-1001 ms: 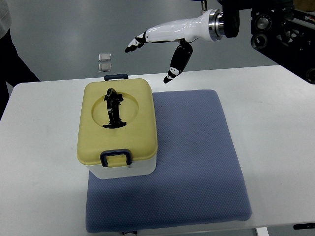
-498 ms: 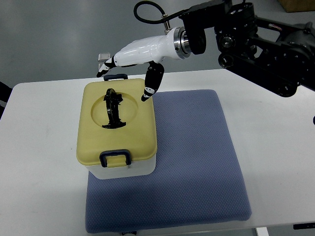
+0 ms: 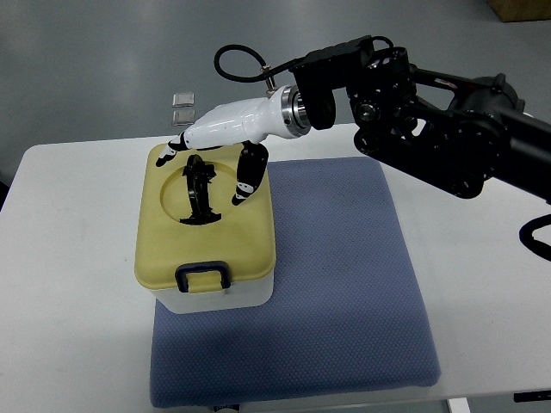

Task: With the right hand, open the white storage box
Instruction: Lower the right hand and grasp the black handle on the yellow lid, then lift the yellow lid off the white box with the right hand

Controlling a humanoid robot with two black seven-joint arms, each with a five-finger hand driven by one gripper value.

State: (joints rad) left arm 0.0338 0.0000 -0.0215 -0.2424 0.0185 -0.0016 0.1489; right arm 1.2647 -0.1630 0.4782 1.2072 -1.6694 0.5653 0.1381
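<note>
The white storage box (image 3: 215, 299) has a yellow lid (image 3: 207, 237) and stands on the left part of a blue mat (image 3: 344, 275). A black folding handle (image 3: 200, 191) sits in the lid's round recess. A dark blue latch (image 3: 202, 276) clips the near side; the far latch is hidden under my hand. My right hand (image 3: 202, 172) reaches in from the right and hovers over the lid's far end, around the handle. Its fingers (image 3: 168, 153) are spread, the thumb (image 3: 244, 182) points down at the lid right of the handle, and it holds nothing. My left hand is out of view.
The box and mat rest on a white table (image 3: 69, 258). Two small clear squares (image 3: 182, 107) lie on the grey floor beyond the table's far edge. My black right arm (image 3: 430, 120) spans the upper right.
My right hand has moved left and down, from beyond the table's far edge to over the lid's far end. The arm has swung further into view. The box has not moved.
</note>
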